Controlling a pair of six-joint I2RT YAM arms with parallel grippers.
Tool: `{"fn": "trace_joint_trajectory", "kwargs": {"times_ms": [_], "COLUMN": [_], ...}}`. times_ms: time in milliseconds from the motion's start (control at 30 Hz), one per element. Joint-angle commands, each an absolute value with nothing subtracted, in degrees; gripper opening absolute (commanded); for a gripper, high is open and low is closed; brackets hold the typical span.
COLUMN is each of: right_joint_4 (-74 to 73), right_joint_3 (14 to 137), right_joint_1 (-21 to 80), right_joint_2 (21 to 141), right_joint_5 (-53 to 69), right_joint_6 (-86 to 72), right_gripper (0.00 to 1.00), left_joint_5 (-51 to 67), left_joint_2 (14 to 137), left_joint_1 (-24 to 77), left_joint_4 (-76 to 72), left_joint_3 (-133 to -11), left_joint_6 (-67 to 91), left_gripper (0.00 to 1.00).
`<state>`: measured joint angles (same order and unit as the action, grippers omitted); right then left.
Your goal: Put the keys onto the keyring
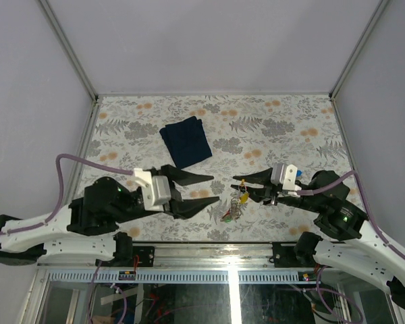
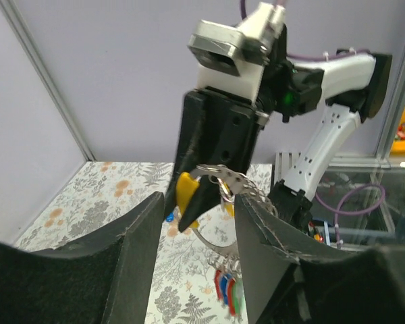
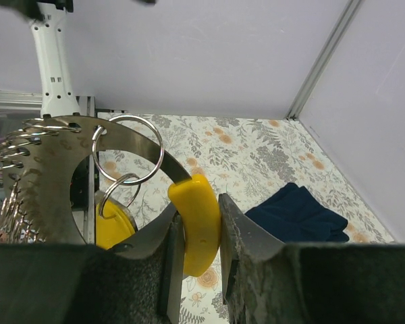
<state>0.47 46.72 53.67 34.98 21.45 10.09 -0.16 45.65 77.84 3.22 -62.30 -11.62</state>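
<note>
The right gripper (image 3: 200, 202) pinches the keyring by its yellow part (image 3: 197, 236), the rest (image 3: 48, 154) hanging down. The left gripper (image 1: 215, 188) gapes empty nearby.

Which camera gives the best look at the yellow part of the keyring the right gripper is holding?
The right wrist view: the yellow part fills the centre, pinched in the right gripper. The left wrist view shows it smaller, partly behind a finger. From the top it is a speck.
</note>
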Motion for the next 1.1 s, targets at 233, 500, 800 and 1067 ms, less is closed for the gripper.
{"fn": "trace_joint_trajectory", "kwargs": {"times_ms": [233, 500, 800, 1067], "right_joint_4": [0.8, 1.4, 1.9, 2.1], "right_joint_3": [51.4, 51.5, 51.8, 52.5], "right_joint_1": [53.9, 53.9, 53.9, 53.9], "right_joint_2": [35.1, 35.7, 37.0, 37.5], "right_joint_5": [21.6, 22.3, 22.9, 22.6], "right_joint_6": [11.0, 10.7, 9.9, 9.7], "right_gripper": [0.05, 0.05, 0.05, 0.05], "left_joint_5": [-21.4, -22.2, -20.4, -19.8], "left_joint_2": [49.4, 49.7, 50.9, 51.4], "left_joint_1": [95.0, 96.0, 96.0, 96.0], "left_joint_4": [1.5, -1.0, -1.8, -0.6], "left_joint_3": [-62.6, -62.5, -62.8, -62.7], "left_joint_6": [-25.9, -28.7, -29.6, -29.3], "left_gripper": [0.46, 0.43, 0.40, 0.40]}}
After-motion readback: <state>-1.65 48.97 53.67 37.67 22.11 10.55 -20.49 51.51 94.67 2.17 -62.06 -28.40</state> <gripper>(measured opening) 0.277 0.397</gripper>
